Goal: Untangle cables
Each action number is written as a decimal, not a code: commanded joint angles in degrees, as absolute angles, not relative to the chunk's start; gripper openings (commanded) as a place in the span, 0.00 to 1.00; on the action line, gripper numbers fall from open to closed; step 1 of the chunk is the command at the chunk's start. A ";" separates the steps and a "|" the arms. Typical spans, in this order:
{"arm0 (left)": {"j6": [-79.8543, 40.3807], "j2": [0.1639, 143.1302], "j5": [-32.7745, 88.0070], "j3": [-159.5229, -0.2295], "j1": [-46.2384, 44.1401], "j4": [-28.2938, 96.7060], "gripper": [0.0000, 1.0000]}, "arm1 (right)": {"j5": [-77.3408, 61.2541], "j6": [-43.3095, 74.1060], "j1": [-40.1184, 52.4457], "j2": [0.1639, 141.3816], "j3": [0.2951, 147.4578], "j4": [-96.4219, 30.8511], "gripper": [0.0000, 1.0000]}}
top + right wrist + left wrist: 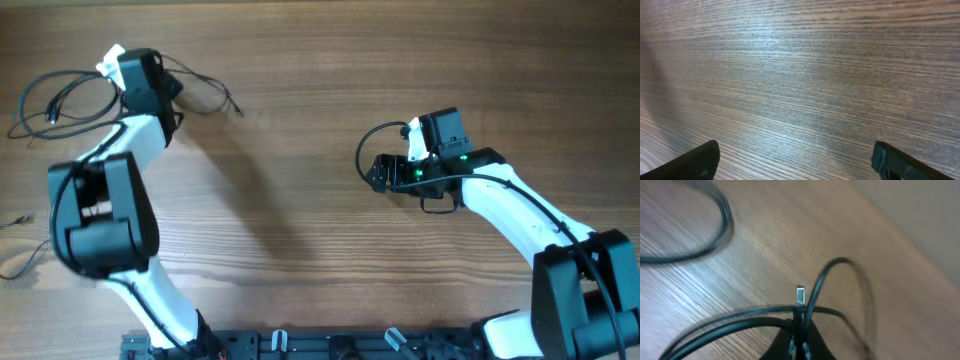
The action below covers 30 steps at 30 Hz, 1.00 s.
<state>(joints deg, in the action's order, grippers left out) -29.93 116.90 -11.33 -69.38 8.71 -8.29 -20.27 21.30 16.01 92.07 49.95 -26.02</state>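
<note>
The cables are thin black wires at the table's far left. Loose loops [62,98] lie left of my left gripper [160,80], and one strand [215,92] trails right to a small plug end. In the left wrist view my left gripper [800,341] is shut on several crossing cable strands [745,320]. A small metal plug end [800,295] sticks up just past the fingers, and another loop [722,217] lies beyond. My right gripper [378,172] is open and empty over bare wood, with nothing between its fingers in the right wrist view [795,155].
More thin wire lies at the table's left edge [22,262]. The thicker black cord [362,150] looping by the right gripper belongs to the arm. The table's far edge [910,235] runs close behind the left gripper.
</note>
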 commanded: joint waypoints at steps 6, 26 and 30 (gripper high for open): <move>-28.60 115.13 -11.94 -74.13 8.73 2.94 1.00 | -19.05 30.24 16.16 92.90 49.36 -23.79 1.00; -22.72 38.26 -0.67 -74.87 -4.67 62.63 1.00 | 21.47 16.67 16.10 40.95 49.39 -33.08 1.00; -22.72 33.67 -0.67 -74.85 -4.64 81.84 1.00 | 21.47 20.14 16.10 46.48 49.39 -19.86 1.00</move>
